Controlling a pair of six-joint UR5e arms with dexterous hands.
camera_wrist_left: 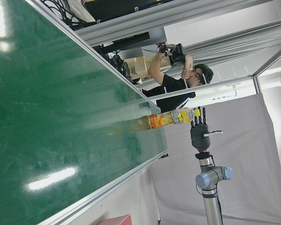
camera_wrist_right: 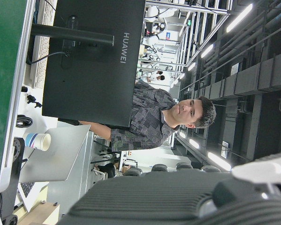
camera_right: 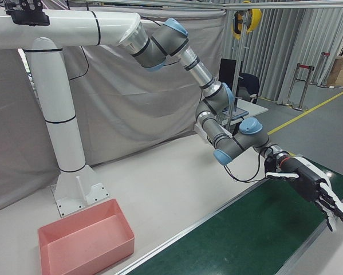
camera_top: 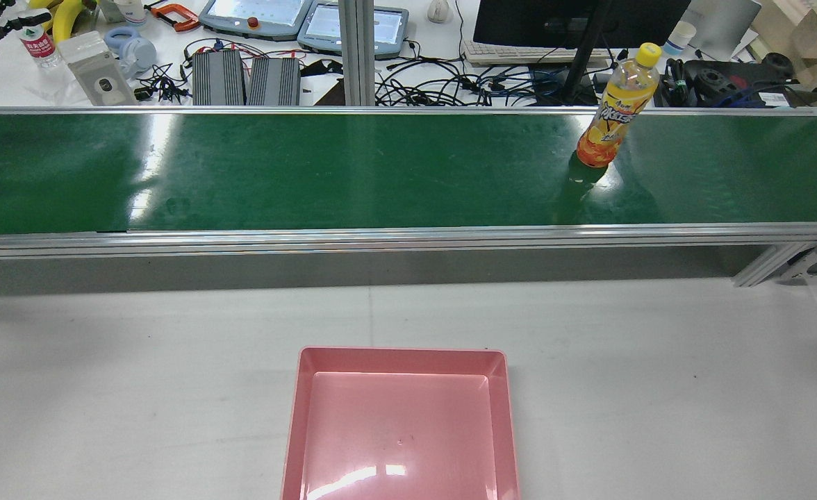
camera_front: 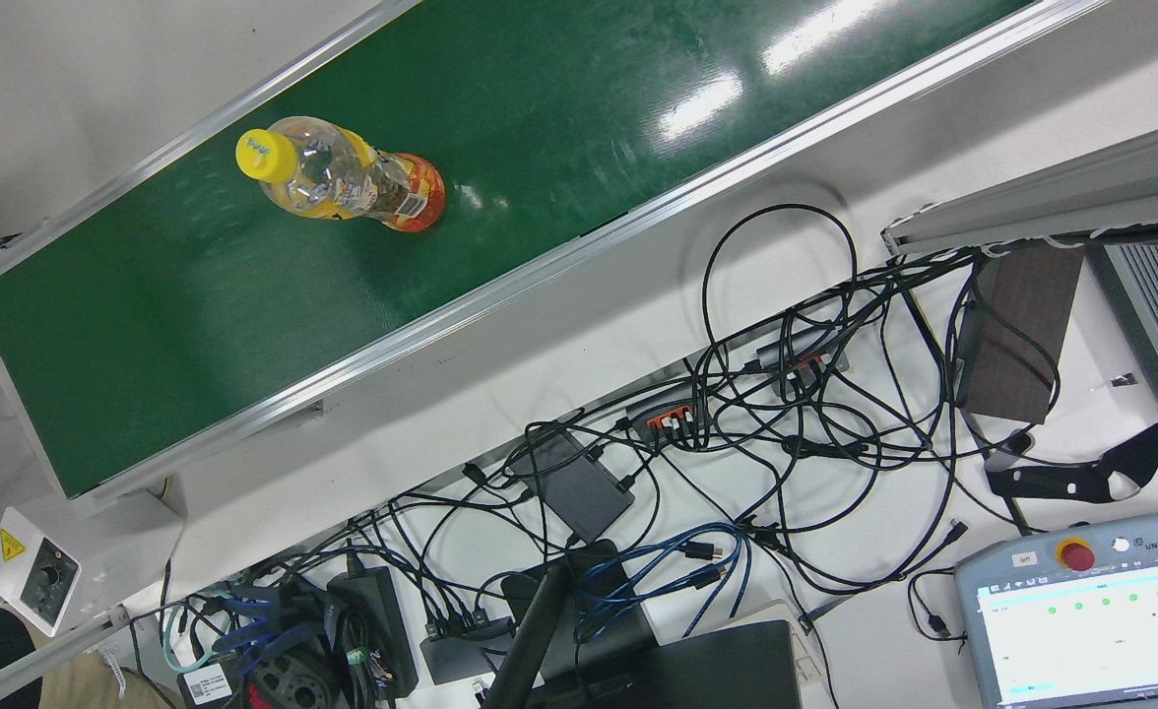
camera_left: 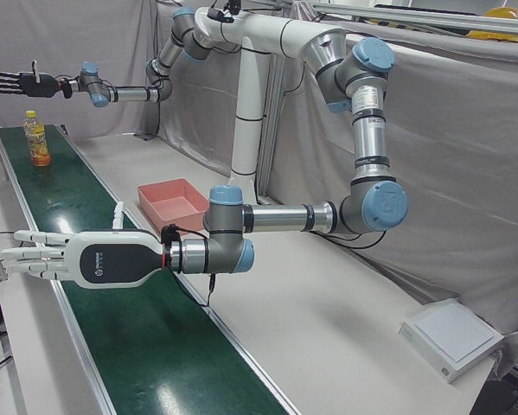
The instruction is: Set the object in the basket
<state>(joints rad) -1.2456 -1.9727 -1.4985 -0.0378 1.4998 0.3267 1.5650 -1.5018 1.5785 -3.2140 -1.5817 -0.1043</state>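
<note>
Found the pink basket (camera_top: 296, 423) bare-floored on the white table (camera_top: 137, 361), midway along its robot-side edge. Saw the right hand (camera_left: 16, 82) spread wide and holding nothing, above and apart from the orange bottle (camera_top: 613, 111). Noted that bottle upright near the green belt's (camera_top: 381, 173) far edge, towards its right end. Found the left hand (camera_left: 68, 258) likewise splayed and unladen over the other end.

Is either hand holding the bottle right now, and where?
Neither. Both hands, left and right, are open; the bottle stands free on the belt.
</note>
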